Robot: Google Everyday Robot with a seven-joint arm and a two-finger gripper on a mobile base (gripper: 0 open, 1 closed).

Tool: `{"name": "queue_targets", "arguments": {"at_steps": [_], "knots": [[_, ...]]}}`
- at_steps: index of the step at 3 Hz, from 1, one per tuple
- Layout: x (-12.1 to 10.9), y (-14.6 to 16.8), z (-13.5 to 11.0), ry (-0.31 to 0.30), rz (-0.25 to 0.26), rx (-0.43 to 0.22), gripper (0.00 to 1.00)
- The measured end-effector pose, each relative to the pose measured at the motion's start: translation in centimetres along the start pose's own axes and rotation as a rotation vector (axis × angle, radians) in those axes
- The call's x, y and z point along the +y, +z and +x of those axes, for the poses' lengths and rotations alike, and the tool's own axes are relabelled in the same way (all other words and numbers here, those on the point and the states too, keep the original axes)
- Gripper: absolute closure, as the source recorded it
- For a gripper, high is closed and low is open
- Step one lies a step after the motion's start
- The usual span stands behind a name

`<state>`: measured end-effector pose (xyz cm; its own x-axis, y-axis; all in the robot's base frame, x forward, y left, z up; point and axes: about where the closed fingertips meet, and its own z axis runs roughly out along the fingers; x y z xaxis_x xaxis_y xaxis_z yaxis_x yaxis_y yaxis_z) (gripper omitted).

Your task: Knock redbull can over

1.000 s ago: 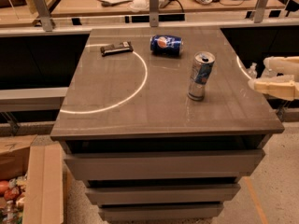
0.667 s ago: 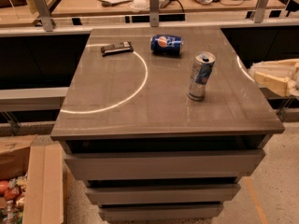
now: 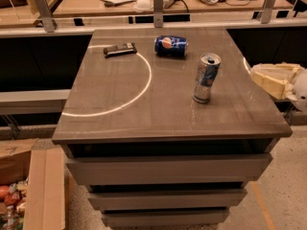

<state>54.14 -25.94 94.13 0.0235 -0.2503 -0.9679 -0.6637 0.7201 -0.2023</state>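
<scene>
Redbull can (image 3: 205,78): standing upright on the right part of the table (image 3: 144,121).
Gripper (image 3: 264,78): hanging just off the table's right edge, apart from the redbull can; shut.
Pepsi can (image 3: 171,46): lying on its side farther back.
Dark bar (image 3: 120,49): lying flat, left of the Pepsi can.

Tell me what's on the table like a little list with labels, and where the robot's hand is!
redbull can: standing upright, right part of the table
Pepsi can: lying on its side, near the far edge
dark flat object: far left, by the white arc
gripper: just past the table's right edge, not touching the redbull can
job: not yet done
</scene>
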Motion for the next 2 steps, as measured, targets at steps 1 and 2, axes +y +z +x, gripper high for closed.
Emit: {"name": "queue_targets", "arguments": {"at_steps": [1, 2], "knots": [[0.0, 1.2, 0.4, 0.012, -0.071, -0.033, 1.00], [1.2, 3.0, -0.2, -0.024, -0.289, -0.056, 1.00]]}}
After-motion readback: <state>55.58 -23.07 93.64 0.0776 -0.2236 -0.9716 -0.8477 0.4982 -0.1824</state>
